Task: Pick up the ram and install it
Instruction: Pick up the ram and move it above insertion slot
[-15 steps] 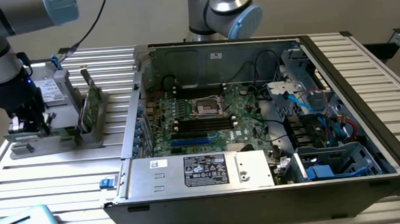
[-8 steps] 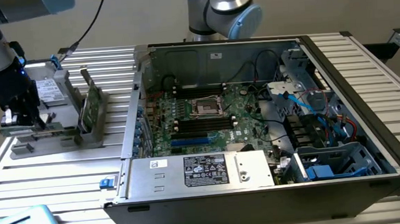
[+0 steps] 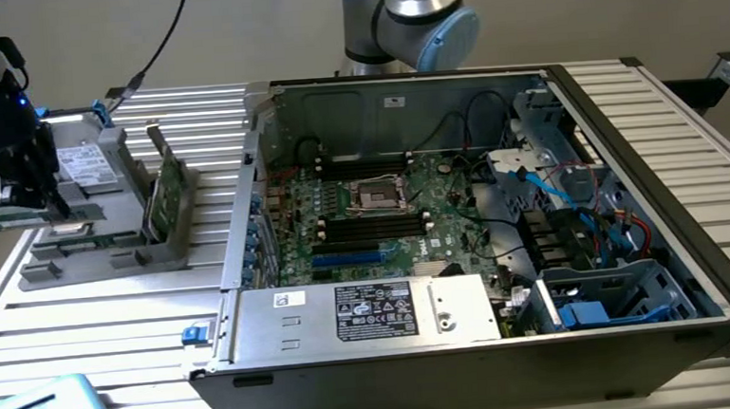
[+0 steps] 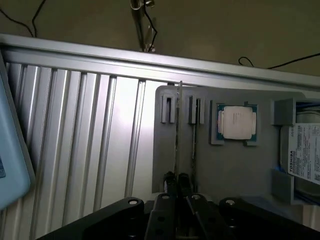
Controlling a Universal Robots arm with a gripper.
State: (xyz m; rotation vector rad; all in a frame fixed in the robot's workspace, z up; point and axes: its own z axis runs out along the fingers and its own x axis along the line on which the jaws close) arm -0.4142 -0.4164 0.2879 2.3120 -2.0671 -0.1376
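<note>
One gripper (image 3: pixel 16 211) hangs over the end of the grey fixture (image 3: pixel 102 254) at the exterior view's left, and it has one ram (image 3: pixel 5 224) in its grasp. In the wrist view the two fingertips of the gripper (image 4: pixel 177 182) are pinched almost together on the thin edge of the ram (image 4: pixel 177 135). A second thin dark line runs just beside it; what that is cannot be told.

The ram stands on edge. In the exterior view it shows as a short green strip lying level under the fingers, its long axis running across the picture from left to right. From the wrist it is seen edge-on: a fine line leading straight away from the fingertips, across the grey fixture (image 4: pixel 235 170) to the fixture's far edge. Whether it touches the fixture cannot be made out.

The fixture also carries one taller green card (image 3: pixel 164 193) standing upright, one hard drive (image 3: pixel 84 165) and one processor (image 4: pixel 236 122) – each in its own holder.

One open computer case (image 3: pixel 477 378) lies beside the fixture on the slatted table (image 3: pixel 94 326), well apart from the ram, with one motherboard (image 3: pixel 428 201) and one power supply (image 3: pixel 371 309) inside.
</note>
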